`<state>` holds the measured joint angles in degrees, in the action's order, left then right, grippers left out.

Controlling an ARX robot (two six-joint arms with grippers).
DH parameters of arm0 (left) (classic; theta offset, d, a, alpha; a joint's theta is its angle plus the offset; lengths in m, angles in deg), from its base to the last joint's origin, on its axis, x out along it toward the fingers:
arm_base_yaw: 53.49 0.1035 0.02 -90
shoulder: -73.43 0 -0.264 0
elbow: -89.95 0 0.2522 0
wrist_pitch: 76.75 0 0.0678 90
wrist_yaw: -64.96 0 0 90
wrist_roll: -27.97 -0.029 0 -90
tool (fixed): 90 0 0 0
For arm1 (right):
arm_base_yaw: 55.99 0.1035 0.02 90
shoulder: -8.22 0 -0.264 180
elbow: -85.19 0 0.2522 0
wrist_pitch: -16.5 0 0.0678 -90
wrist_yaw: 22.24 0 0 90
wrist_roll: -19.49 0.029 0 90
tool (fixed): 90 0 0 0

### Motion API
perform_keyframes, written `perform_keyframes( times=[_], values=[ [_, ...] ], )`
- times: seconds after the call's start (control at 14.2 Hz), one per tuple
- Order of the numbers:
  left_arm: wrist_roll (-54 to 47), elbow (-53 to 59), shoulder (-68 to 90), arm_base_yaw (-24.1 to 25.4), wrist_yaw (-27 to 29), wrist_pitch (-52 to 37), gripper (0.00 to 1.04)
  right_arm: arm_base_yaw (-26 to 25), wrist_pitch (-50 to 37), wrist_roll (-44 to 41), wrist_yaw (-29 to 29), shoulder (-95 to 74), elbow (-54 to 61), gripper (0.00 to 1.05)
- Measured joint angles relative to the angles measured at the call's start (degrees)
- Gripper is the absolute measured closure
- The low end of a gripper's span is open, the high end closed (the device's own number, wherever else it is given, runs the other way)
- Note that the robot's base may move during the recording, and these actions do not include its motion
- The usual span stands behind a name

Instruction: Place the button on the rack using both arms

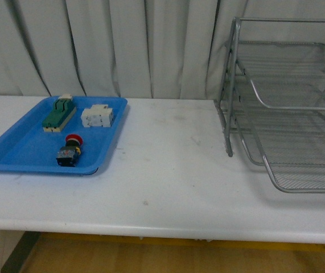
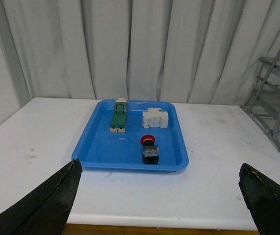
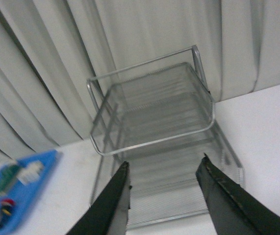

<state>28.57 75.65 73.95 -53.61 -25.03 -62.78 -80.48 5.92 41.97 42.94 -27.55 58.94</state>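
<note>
Front view: nearest, a strip of wooden floor (image 1: 151, 259) shows along the bottom edge, under the white worktop (image 1: 168, 176). At the left of the frame a flat blue tray (image 1: 14, 154) lies on the worktop. The button (image 1: 70, 152) sits in the tray's near part, close to its near right corner. Its dark body is toward the camera and its red cap toward the far end. Farther back in the tray lie the green-and-cream block (image 1: 58, 114) and, just beside it on the right, the white blocky component (image 1: 97, 116). Both are apart from the button. At the right of the frame the rack (image 1: 229, 122) stands on the worktop, well apart from the tray. Its two mesh trays are stacked and run out past the right edge. A pale pleated curtain (image 1: 122, 45) closes off the upper part of the frame.

Left wrist view: the left gripper (image 2: 159, 166) hangs over the near side of the worktop with its jaws spread wide and nothing held. The tray, with the button in it, lies beyond the gap between them, and a corner of the rack shows farther off to one side.

Right wrist view: the right gripper (image 3: 164, 161) has its jaws parted with nothing between them. The rack shows just beyond, seen from above. The tray lies well apart from it, blurred, and the button there is only a red-and-dark smudge.
</note>
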Motion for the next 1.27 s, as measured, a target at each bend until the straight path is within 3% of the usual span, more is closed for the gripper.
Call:
perform_keyframes(
  times=[0.07,0.14,0.28,0.63,0.7,0.77,1.27],
  values=[
    [0.0,0.0,0.0,0.0,0.0,0.0,0.07,1.2,7.6,-10.8,1.2,7.1,0.9,0.66],
    [0.0,0.0,0.0,0.0,0.0,0.0,0.07,2.7,13.1,-16.0,3.0,12.9,2.4,0.79],
    [0.0,0.0,0.0,0.0,0.0,0.0,0.07,5.8,20.3,-20.6,5.6,22.5,5.0,1.04],
    [0.0,0.0,0.0,0.0,0.0,0.0,0.07,15.4,23.8,-22.1,15.7,35.0,11.8,1.03],
    [0.0,0.0,0.0,0.0,0.0,0.0,0.07,21.2,24.6,-22.1,22.1,35.5,11.8,1.03],
    [0.0,0.0,0.0,0.0,0.0,0.0,0.07,25.0,24.5,-22.2,23.5,35.6,11.8,1.03],
    [0.0,0.0,0.0,0.0,0.0,0.0,0.07,24.5,24.5,-22.4,24.8,35.6,11.8,1.02]
  ],
)
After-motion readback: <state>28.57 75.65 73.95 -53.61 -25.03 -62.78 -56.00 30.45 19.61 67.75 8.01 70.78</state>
